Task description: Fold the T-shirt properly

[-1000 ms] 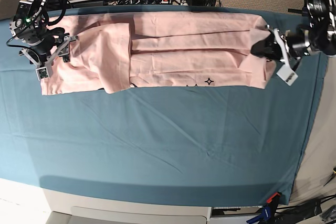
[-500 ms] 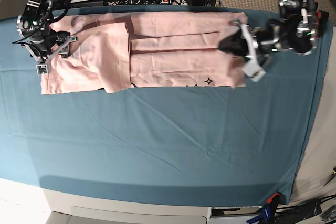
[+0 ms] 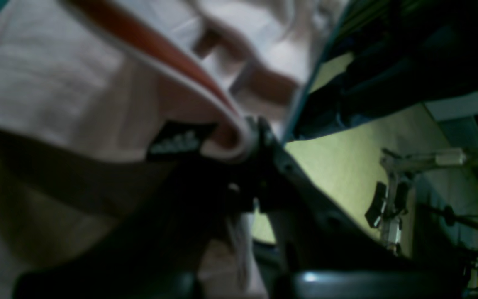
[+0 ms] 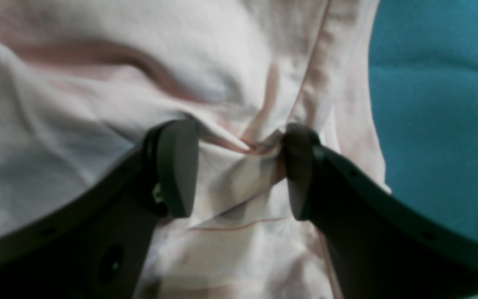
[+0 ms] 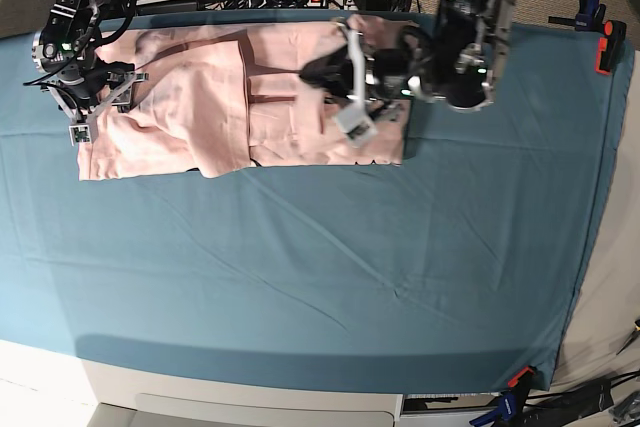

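A: The left gripper (image 5: pixel 352 97) is seen clamped on a hem of the T-shirt (image 5: pixel 200 107); in its wrist view the jaws are pinched nearly together on a doubled edge of pink cloth, beside a small black label (image 3: pixel 179 141). Where is the garment held relative to that arm?

B: The T-shirt is laid along the far edge of the teal table cloth (image 5: pixel 300 277), toward its far left corner, with its long axis running left to right in the base view. The end gripped by the left gripper is lifted and carried over the middle of the garment, so that the flat remainder lies away from it, toward the other arm.

A: And the right gripper (image 5: pixel 100 97)?

B: It is set over the opposite end of the shirt, near the left edge of the cloth in the base view. Its jaws are spread wide, and in its wrist view the fingertips (image 4: pixel 176 166) are pressed down onto bunched fabric on either side of a small ridge; nothing is closed upon.

A: Which relation is the coming move judged to turn on?

B: The fold line is taken to lie across the long axis. The lifted end is nearer the left arm, so the carry toward the pinned end would most likely be finished by it, while the far end is kept down by the right. A slipped hem would leave the fold skewed.
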Controlling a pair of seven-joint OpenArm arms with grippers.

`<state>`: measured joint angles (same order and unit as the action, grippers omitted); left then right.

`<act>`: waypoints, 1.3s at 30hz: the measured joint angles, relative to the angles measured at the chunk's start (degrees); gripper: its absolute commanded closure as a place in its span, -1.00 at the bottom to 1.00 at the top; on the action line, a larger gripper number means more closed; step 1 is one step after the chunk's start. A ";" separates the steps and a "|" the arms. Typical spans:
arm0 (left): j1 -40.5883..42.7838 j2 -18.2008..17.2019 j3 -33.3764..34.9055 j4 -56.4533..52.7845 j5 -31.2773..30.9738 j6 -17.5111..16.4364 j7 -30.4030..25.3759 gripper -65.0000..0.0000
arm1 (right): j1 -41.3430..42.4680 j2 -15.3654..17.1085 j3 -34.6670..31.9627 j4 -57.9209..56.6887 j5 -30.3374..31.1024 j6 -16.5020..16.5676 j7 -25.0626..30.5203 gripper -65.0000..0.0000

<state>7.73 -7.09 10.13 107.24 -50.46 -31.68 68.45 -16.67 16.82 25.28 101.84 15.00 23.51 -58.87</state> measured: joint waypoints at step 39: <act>-11.30 14.67 8.94 -13.25 5.95 -2.43 -4.44 0.04 | 0.00 0.00 0.00 0.00 0.00 -0.02 0.68 -0.02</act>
<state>-3.57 7.57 19.07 94.00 -44.51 -34.11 64.01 -16.67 16.82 25.28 101.84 15.00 23.49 -58.19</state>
